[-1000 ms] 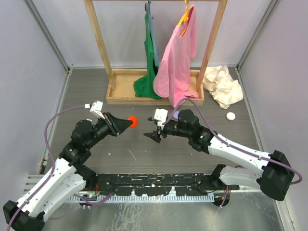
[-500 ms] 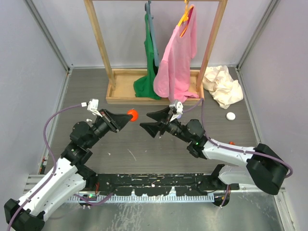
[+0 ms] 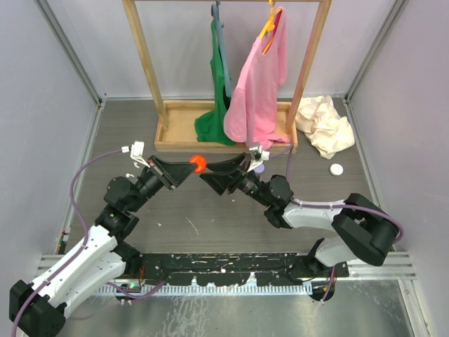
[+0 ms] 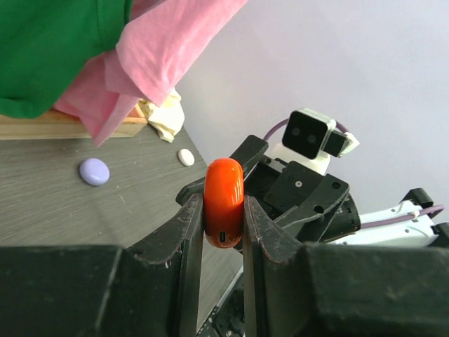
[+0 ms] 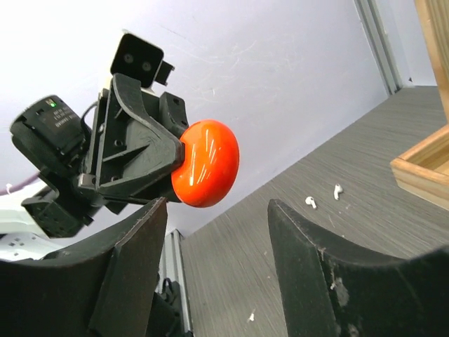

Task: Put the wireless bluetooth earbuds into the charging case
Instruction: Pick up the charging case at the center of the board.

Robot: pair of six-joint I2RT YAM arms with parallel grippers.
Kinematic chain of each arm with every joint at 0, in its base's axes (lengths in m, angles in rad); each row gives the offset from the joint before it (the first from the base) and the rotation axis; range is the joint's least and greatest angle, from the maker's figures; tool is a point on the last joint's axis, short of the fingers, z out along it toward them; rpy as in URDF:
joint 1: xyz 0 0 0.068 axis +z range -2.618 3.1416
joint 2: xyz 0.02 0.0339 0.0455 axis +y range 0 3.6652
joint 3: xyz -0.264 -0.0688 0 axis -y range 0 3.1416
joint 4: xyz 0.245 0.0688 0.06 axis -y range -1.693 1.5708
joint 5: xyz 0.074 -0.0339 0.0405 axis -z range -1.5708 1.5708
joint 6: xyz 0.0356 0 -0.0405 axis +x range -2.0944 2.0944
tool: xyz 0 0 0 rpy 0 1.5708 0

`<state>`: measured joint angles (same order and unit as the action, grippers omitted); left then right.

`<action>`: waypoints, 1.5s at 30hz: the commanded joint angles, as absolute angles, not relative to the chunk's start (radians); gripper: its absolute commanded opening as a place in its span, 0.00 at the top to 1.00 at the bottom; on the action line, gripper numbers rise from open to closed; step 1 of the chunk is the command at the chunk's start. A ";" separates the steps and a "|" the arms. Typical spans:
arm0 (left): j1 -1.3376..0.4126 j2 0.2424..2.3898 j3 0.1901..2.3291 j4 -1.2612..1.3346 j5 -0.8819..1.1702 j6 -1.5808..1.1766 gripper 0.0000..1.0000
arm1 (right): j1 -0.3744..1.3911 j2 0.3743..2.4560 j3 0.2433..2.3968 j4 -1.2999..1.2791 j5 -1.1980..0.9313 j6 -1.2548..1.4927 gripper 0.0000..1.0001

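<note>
Left tool [image 3: 186, 170] was clamped tight on the one orange charging case [image 4: 224, 200], holding it up off the counter [image 3: 210, 210] near the middle. Right tool [image 3: 219, 175] sat right next to it, jaws roughly half apart with nothing in them; couldn't tell if it touched the case. Two white earbuds [image 5: 309, 202] lay loose on the counter, left of the rack base. Farther back: one purple disc [image 4: 93, 170], one white disc [image 3: 337, 169], one cream cloth [image 3: 324, 125] far right, and one wooden rack [image 3: 144, 63] with two shirts, a green shirt [image 3: 210, 126] and a pink shirt [image 3: 256, 98].
</note>
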<state>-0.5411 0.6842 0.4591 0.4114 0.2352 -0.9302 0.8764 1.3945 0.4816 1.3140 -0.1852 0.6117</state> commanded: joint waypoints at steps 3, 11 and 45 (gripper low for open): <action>-0.538 0.676 0.450 0.564 0.256 -0.975 0.88 | 0.876 1.423 0.549 1.493 -0.210 0.688 0.37; -0.541 0.680 0.444 0.592 0.270 -0.994 0.88 | 0.876 1.474 0.582 1.569 -0.230 0.749 0.43; -0.542 0.627 0.512 0.325 0.297 -0.728 0.39 | 0.645 1.285 0.582 1.247 -0.676 0.638 0.89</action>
<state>-0.5423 0.6365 0.4252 0.4099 0.2672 -0.8570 0.6857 1.3888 0.5404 1.3972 -0.5304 0.7380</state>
